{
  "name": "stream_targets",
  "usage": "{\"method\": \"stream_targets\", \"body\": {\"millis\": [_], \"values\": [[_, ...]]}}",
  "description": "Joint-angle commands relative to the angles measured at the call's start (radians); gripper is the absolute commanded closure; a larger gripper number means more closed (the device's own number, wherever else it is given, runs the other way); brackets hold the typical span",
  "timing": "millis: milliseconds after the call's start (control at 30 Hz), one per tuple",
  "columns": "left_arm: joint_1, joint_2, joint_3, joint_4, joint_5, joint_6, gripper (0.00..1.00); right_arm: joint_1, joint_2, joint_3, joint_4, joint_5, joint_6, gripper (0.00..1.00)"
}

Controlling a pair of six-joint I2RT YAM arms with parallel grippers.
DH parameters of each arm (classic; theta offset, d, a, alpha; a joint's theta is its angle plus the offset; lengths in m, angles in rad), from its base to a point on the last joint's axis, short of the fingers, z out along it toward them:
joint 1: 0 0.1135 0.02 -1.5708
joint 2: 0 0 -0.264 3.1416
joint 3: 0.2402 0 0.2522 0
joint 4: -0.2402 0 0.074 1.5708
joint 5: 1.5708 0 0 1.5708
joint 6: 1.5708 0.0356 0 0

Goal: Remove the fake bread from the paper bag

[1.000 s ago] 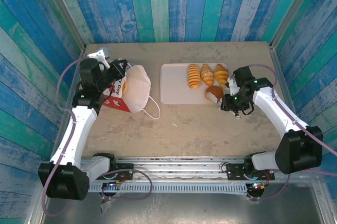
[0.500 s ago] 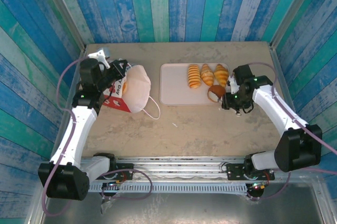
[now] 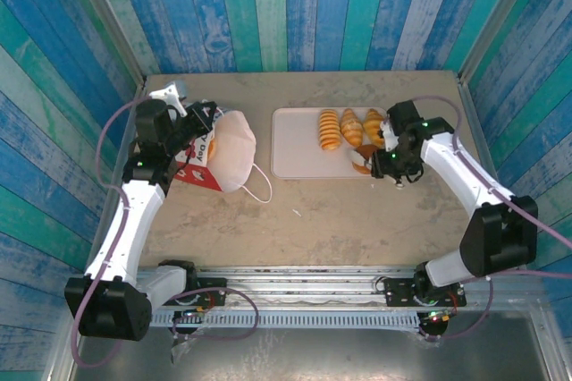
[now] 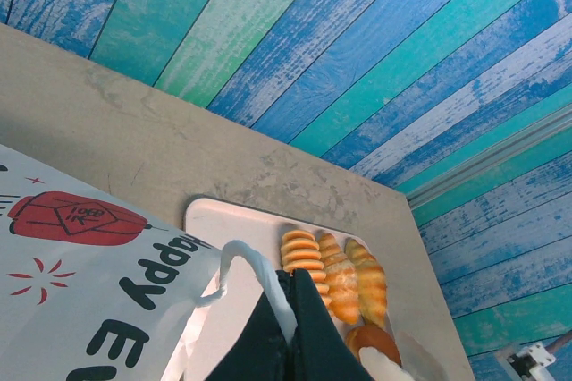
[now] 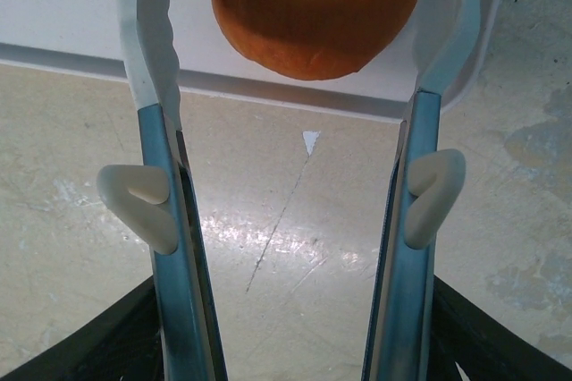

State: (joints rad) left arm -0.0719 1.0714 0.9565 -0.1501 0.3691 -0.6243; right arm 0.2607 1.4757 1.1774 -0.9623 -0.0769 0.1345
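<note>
The paper bag (image 3: pixel 222 156) lies on its side at the left, its white inside facing the tray, and its red and black print (image 4: pixel 80 256) shows in the left wrist view. My left gripper (image 3: pixel 202 123) (image 4: pixel 296 290) is shut on the bag's white string handle (image 4: pixel 256 266). Three golden pastries (image 3: pixel 350 128) (image 4: pixel 335 272) lie in a row on the pale tray (image 3: pixel 295 144). A round bun (image 3: pixel 361 163) (image 5: pixel 313 10) rests at the tray's front right corner. My right gripper (image 3: pixel 379 163) stands open around the bun, with a gap showing beside its left finger (image 5: pixel 150 50).
Blue and green plank walls close in the table on three sides. The bag's second handle (image 3: pixel 259 186) loops onto the bare beige tabletop (image 3: pixel 331 211) in front of the tray. The tray's front edge (image 5: pixel 268 90) crosses between my right fingers.
My right gripper has moved slightly forward toward the tray, to either side of the round bun. The bun has barely shifted. The left arm and bag are still.
</note>
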Motion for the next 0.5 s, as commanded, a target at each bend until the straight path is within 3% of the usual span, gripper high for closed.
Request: {"method": "stream_targets", "body": {"millis": [0, 467], "values": [[-0.001, -0.016, 0.021, 0.007, 0.007, 0.021, 0.99, 0.012, 0.012, 0.022, -0.025, 0.042, -0.002, 0.36], [0.000, -0.008, 0.028, -0.004, 0.004, 0.035, 0.99, 0.012, -0.026, -0.016, -0.061, 0.129, 0.020, 0.40]]}}
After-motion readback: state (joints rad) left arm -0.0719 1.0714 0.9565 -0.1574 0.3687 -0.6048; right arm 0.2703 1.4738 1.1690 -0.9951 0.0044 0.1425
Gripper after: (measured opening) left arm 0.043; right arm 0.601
